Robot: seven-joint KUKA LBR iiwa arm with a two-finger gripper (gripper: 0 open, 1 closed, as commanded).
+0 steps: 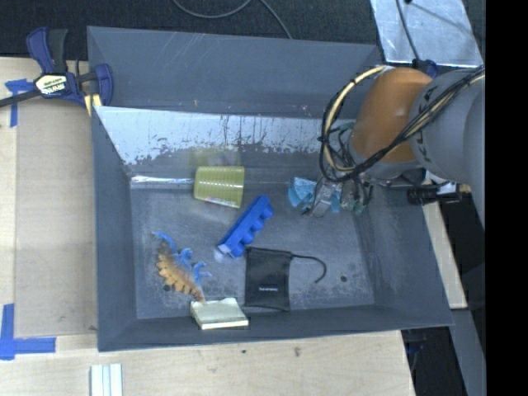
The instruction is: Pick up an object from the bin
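My gripper (337,197) is low over the bin's back right part, just under the arm's orange cover. A small light blue crumpled thing (300,192) lies right at its left side, touching or nearly touching it; whether it is gripped I cannot tell. A blue ridged plastic block (246,225) lies aslant to the lower left of the gripper, apart from it. A black flat pouch (268,280) with a thin black cord rests on the floor below and left of the gripper.
A yellow-green cup (219,186) lies on its side at the back, left of centre. A tan leaf-like thing with blue bits (176,269) and a pale block (219,313) sit at the front left. The arm and its cables hang over the right wall.
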